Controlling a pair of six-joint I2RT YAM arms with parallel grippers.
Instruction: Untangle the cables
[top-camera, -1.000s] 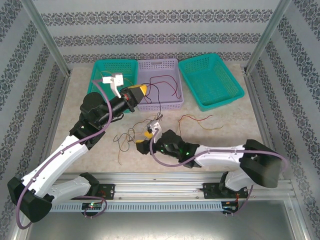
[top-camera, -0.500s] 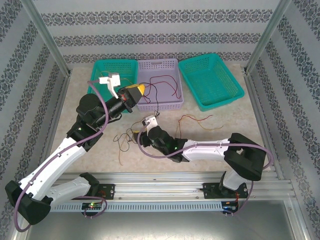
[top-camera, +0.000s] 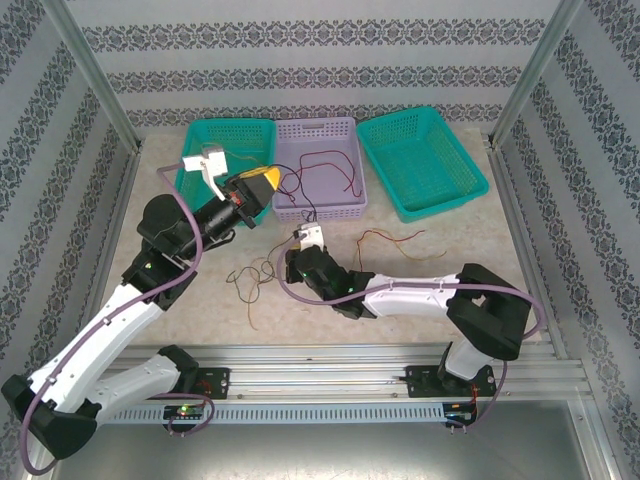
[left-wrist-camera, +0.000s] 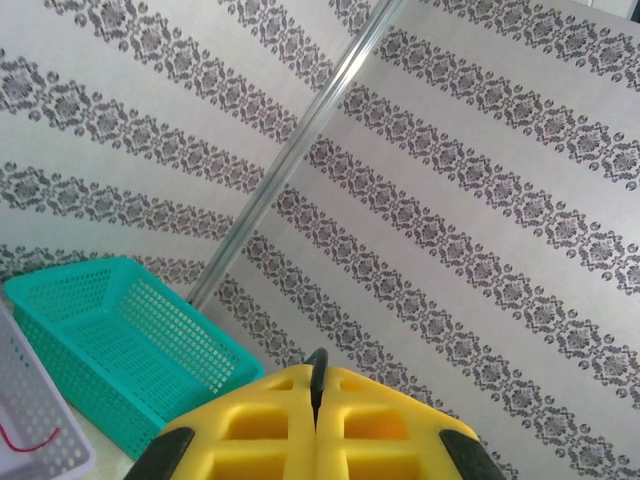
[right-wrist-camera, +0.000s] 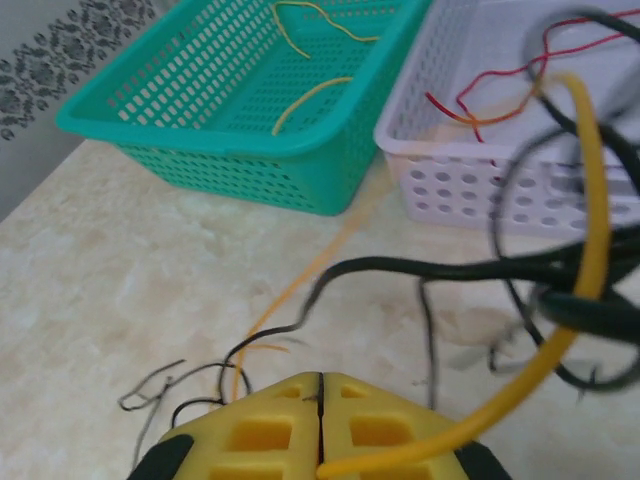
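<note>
Three baskets line the upper middle: left teal basket (top-camera: 228, 123), lavender basket (top-camera: 315, 121), right teal basket (top-camera: 420, 160). Two grippers work below them. The left gripper (top-camera: 268, 180), left of centre, has its jaws pressed together on a black cable (left-wrist-camera: 317, 362). The right gripper (right-wrist-camera: 320, 385) pinches a yellow cable (right-wrist-camera: 590, 200). The other cables (top-camera: 250, 275) lie tangled at the centre of the table (top-camera: 450, 260).

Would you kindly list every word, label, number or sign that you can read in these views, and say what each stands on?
There is no readable text.
The teal baskets, the purple basket and the cables carry no lettering.
The wall bears only a striped ornament.
</note>
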